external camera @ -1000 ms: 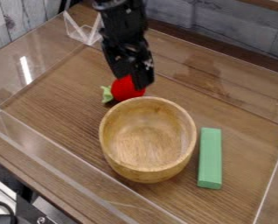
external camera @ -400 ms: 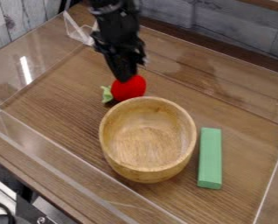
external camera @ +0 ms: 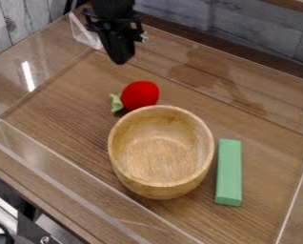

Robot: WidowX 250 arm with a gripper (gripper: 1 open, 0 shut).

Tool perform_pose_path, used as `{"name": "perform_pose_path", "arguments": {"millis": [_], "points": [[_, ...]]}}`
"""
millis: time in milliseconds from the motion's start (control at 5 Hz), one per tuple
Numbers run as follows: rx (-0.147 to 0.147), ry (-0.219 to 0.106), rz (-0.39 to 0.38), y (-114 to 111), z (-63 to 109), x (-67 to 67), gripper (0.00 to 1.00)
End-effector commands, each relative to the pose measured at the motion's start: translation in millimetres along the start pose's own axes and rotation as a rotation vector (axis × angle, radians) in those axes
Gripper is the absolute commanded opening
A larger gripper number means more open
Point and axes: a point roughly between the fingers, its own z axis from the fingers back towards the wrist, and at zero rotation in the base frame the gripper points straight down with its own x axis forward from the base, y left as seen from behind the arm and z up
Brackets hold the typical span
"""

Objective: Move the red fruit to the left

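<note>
Wooden desk point(external camera: 65, 114) inside clear walls: my hand point(external camera: 120, 55) hangs up and left of the fruit point(external camera: 139, 93), holding nothing, fingers nearly together. Fruit sits on the desk against the bowl point(external camera: 162, 150) rim, apparently released.

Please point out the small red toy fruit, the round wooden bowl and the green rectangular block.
small red toy fruit point(external camera: 141, 92), camera view, red body
round wooden bowl point(external camera: 120, 133), camera view, left rim
green rectangular block point(external camera: 230, 172), camera view, top face

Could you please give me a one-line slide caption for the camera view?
Gripper above and apart from the red fruit, beside the wooden bowl.
</note>
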Motion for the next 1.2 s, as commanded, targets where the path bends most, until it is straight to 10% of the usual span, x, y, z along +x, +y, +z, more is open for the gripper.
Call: {"name": "perform_pose_path", "arguments": {"millis": [0, 600, 800, 1000], "points": [[0.013, -0.007, -0.021, 0.1, -9.3, 0.4, 1.00], [0.013, 0.042, 0.005, 8.5, -41.0, -18.4, 1.00], [0.027, 0.029, 0.133, 7.1, -45.9, -20.6, 1.00], [0.042, 0.009, 0.262, 5.9, -45.9, -22.6, 0.00]]}}
